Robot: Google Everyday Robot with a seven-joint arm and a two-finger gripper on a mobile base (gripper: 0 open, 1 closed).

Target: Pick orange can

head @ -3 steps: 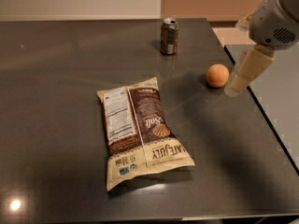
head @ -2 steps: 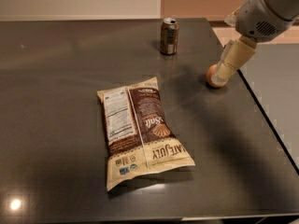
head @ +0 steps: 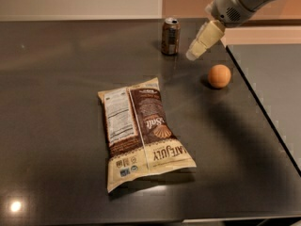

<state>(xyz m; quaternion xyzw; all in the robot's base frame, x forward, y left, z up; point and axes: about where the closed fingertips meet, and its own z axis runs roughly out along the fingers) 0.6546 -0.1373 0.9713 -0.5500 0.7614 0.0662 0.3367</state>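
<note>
The orange can (head: 170, 36), dark brownish-orange with a silver top rim, stands upright near the far edge of the dark table (head: 56, 102). My gripper (head: 194, 53) hangs from the grey arm at the upper right. Its pale tip is in the air just right of the can and apart from it. It holds nothing that I can see.
A round orange fruit (head: 219, 76) lies right of the gripper, near the table's right edge. A brown and cream snack bag (head: 141, 131) lies flat in the middle of the table. The right edge (head: 263, 107) runs diagonally down to the right.
The arm has swung left and away from me, from beside the orange fruit to just right of the can. The can, fruit and bag have not moved.
</note>
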